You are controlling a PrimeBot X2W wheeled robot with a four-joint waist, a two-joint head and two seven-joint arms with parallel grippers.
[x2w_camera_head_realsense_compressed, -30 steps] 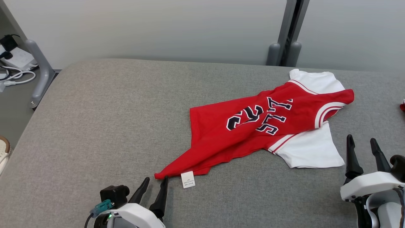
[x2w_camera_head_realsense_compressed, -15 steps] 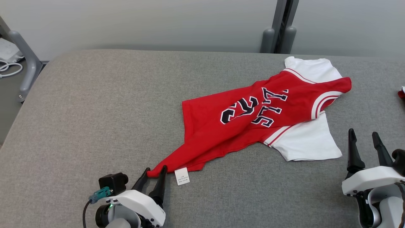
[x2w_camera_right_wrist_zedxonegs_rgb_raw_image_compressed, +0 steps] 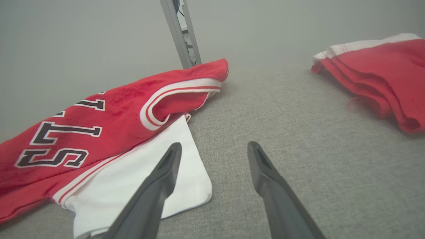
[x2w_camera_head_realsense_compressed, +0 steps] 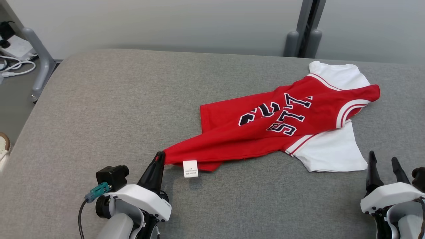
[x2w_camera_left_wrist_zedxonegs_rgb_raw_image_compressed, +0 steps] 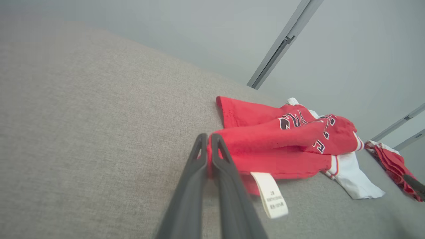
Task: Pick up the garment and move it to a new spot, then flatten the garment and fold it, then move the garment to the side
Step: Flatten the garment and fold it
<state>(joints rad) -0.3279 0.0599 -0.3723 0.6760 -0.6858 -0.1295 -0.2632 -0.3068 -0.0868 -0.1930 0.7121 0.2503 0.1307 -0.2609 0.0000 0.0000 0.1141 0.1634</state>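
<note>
The print on the white label (x2w_camera_head_realsense_compressed: 190,168) is too small to read, and the dark number on the red garment (x2w_camera_head_realsense_compressed: 229,146) is partly lost in a fold. The garment's hem corner vanishes between the closed fingers of the left pincer (x2w_camera_head_realsense_compressed: 161,155). A second red cloth (x2w_camera_right_wrist_zedxonegs_rgb_raw_image_compressed: 375,73) runs off the right wrist view's right edge, and a shoe (x2w_camera_head_realsense_compressed: 2,149) is cut by the head view's left edge.

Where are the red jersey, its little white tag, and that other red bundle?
red jersey (x2w_camera_head_realsense_compressed: 229,142): head view, plain red body beside the numbers.
white tag (x2w_camera_head_realsense_compressed: 190,168): head view, centre of the tag.
red bundle (x2w_camera_right_wrist_zedxonegs_rgb_raw_image_compressed: 378,73): right wrist view, upper fold.
</note>
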